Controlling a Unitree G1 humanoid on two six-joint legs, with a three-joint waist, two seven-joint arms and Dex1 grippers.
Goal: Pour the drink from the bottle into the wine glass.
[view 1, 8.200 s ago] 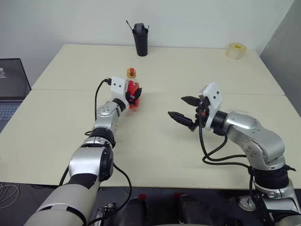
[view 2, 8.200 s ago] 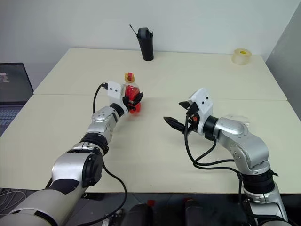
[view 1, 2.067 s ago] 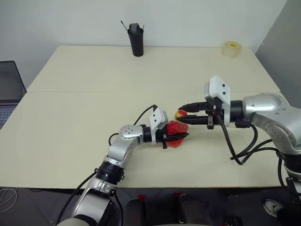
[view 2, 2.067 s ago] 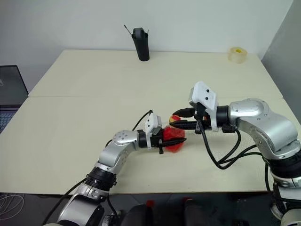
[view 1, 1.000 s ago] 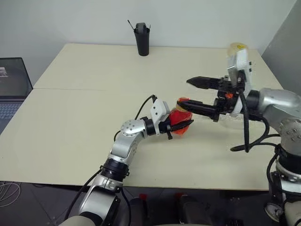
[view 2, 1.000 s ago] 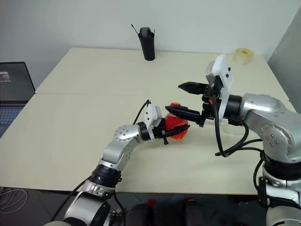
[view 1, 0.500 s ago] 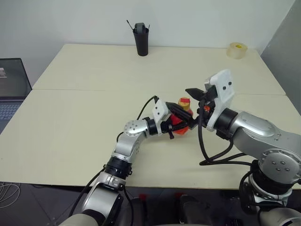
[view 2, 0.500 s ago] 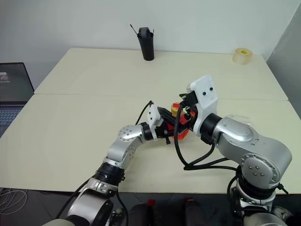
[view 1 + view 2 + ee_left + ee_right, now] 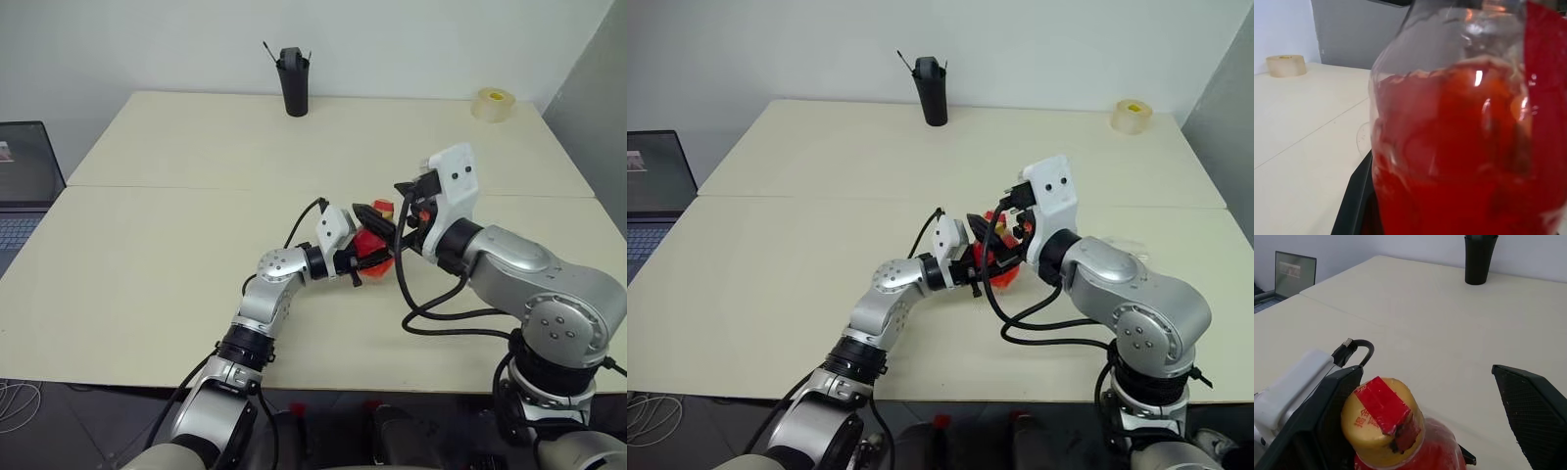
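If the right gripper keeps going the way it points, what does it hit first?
Probably the bottle's capped neck, sitting between the open right gripper's fingers; the left gripper holds the body just beyond.

Small clear plastic bottle (image 9: 373,244) of bright red liquid, yellow-capped, sits mid-table, clamped in left gripper (image 9: 376,251). Right gripper (image 9: 384,208), fingers spread, straddles bottle's cap. Tall black cup (image 9: 293,83) well behind bottle; tape roll (image 9: 491,103) far right.

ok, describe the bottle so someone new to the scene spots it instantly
On the cream table, look mid-table near the front edge, where the two arms meet. There the left gripper holds a small clear plastic bottle of bright red liquid. Its yellowish cap with a red strip sets it apart from the tall black cup at the far edge.
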